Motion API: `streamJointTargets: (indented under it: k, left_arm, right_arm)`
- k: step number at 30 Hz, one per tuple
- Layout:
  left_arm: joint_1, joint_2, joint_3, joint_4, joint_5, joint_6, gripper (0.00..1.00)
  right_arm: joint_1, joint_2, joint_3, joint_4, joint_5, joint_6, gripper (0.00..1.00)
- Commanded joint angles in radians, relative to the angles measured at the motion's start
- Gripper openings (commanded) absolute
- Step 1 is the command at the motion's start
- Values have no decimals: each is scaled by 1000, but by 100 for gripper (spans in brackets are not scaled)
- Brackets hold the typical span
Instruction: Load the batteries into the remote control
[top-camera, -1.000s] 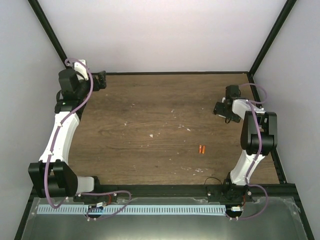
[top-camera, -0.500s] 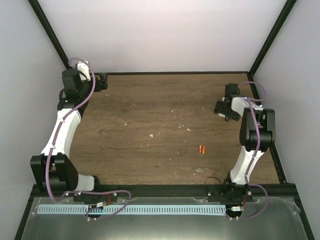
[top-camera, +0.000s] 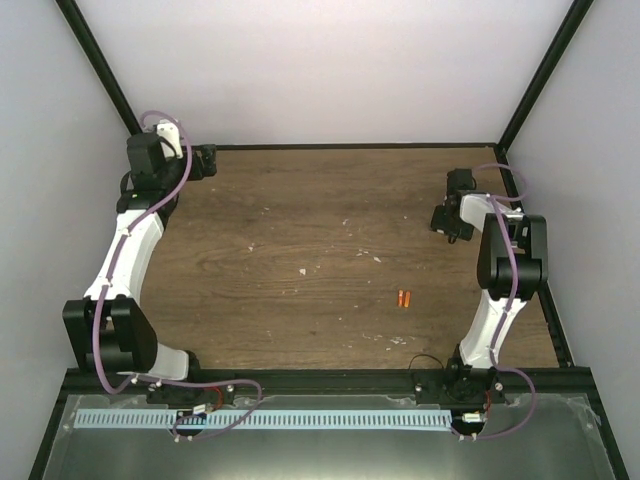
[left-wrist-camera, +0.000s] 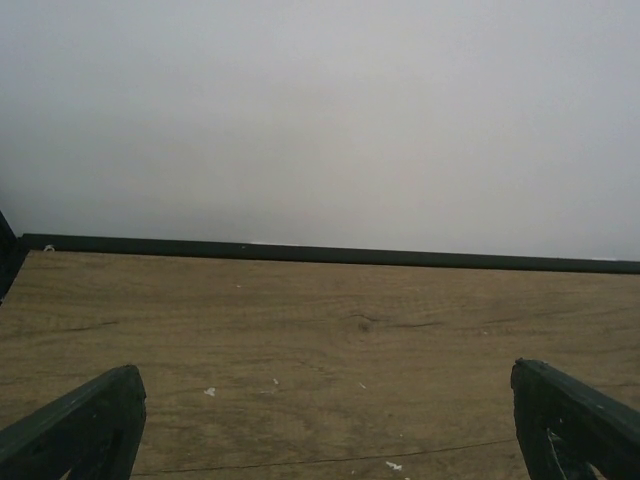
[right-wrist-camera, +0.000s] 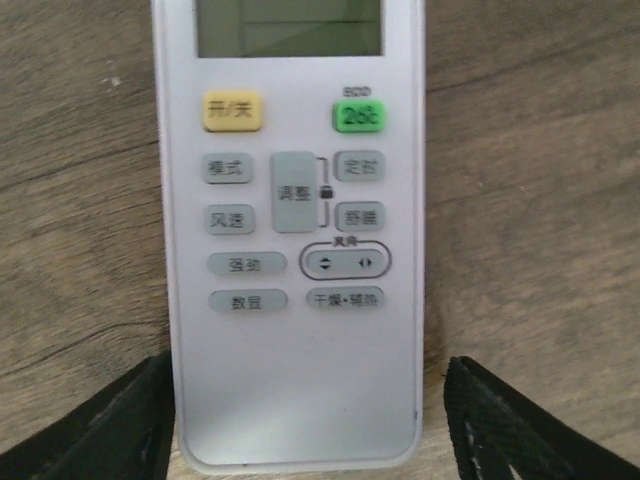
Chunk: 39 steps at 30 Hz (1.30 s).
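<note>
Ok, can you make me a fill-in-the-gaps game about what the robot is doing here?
1. The remote control lies between the fingers of the right gripper, with its buttons facing ____.
2. The two batteries lying side by side are coloured ____.
3. Across from the yellow button, the bright button on the remote control is ____.
4. The left gripper is wide open and holds ____.

Missing words: up; orange; green; nothing.
</note>
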Motion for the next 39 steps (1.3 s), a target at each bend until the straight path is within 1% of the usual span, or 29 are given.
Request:
streamJointTargets:
  k: [1, 4, 6, 8, 10, 18, 24, 28, 32, 36, 39]
  left_arm:
    - [3, 18, 44, -25, 3, -19, 100]
    - [5, 17, 40, -12, 17, -29, 100]
    - [4, 17, 34, -5, 31, -34, 100]
    - [4, 19, 35, -8, 40, -36, 100]
    - [4, 23, 35, -12, 50, -36, 100]
    - [4, 24, 6, 10, 85, -87, 100]
    - [4, 31, -24, 43, 117, -183, 100]
    - [-1, 41, -47, 53, 145, -256, 100]
    - [-34, 43, -75, 87, 182, -300, 100]
    - [-82, 47, -111, 164, 251, -336, 100]
    - [-114, 59, -140, 223, 306, -369, 100]
  right_arm:
    - [14, 22, 36, -19, 17, -24, 62]
    - [17, 21, 34, -13, 5, -27, 52]
    - [19, 21, 32, -8, -3, -32, 52]
    - [19, 19, 31, -1, -12, -36, 44]
    - [21, 15, 27, 8, -22, -42, 40]
    - [59, -12, 7, 59, -73, -101, 26]
    - [155, -39, 7, 102, -114, -151, 25]
    - [278, -64, 0, 169, -129, -201, 25]
    - [404, -115, -23, 294, -144, -270, 25]
    - [470, -152, 14, 355, -254, -290, 25]
    - [503, -168, 60, 360, -304, -301, 25]
